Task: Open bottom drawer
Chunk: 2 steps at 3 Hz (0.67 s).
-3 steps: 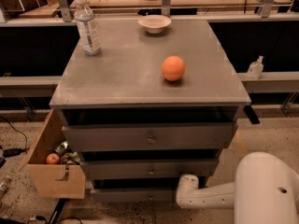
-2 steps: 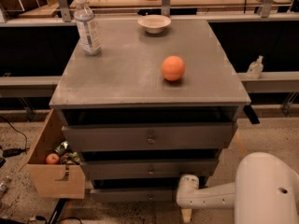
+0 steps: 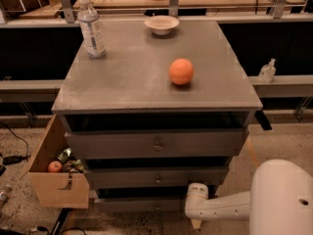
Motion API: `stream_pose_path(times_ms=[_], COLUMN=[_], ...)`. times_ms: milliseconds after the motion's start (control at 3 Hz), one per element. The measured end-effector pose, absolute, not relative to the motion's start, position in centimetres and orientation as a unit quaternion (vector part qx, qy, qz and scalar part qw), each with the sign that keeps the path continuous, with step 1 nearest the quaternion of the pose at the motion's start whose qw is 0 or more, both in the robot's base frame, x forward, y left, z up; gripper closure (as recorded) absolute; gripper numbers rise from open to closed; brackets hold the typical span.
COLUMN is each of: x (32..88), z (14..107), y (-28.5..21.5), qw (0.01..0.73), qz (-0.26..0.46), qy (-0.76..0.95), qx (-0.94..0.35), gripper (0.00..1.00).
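- Since a second ago the arm [image 3: 222, 207] has barely shifted. Its white wrist joint is at the same low spot by the cabinet's lower right front, and a small tan part now shows just beneath it. The things on the cabinet have not moved.
- The gripper [image 3: 195, 223] hangs below that wrist joint, near the floor at the frame's lower edge, just below the right end of the bottom drawer's front. I cannot tell whether it is open or closed, nor whether it holds anything.
- The bottom drawer [image 3: 142, 204] is the lowest of the three grey fronts, its small knob at the centre. The wrist joint stands in front of its right end and hides that corner.
- Above it are the middle drawer [image 3: 156, 176] and the taller top drawer [image 3: 156, 143], each with a central knob.
- The robot's white body [image 3: 281, 199] fills the lower right corner, and the arm reaches left from it.
- On the cabinet top [image 3: 122, 82] a water bottle [image 3: 91, 28] stands upright at the back left and a pale bowl [image 3: 161, 24] sits at the back centre. An orange [image 3: 181, 71] lies right of the middle. All three are well apart.
- A cardboard box [image 3: 54, 187] sits on the floor against the cabinet's left side, beside the lower drawers. It holds a red apple [image 3: 55, 166] and some cans.
- A clear pump bottle [image 3: 267, 71] stands on the ledge to the right.
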<state>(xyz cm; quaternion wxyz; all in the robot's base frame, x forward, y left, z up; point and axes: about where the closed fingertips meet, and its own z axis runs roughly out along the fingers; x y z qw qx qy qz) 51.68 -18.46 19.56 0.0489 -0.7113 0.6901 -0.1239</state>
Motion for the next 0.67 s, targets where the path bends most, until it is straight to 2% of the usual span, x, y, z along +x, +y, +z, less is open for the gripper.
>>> stream_pose_path(times_ms=[667], x=[50.3], z=[22.2], y=[-19.3], qw=[0.042], qz=[-0.164], qy=[0.696], qx=[-0.698], gripper=[0.64])
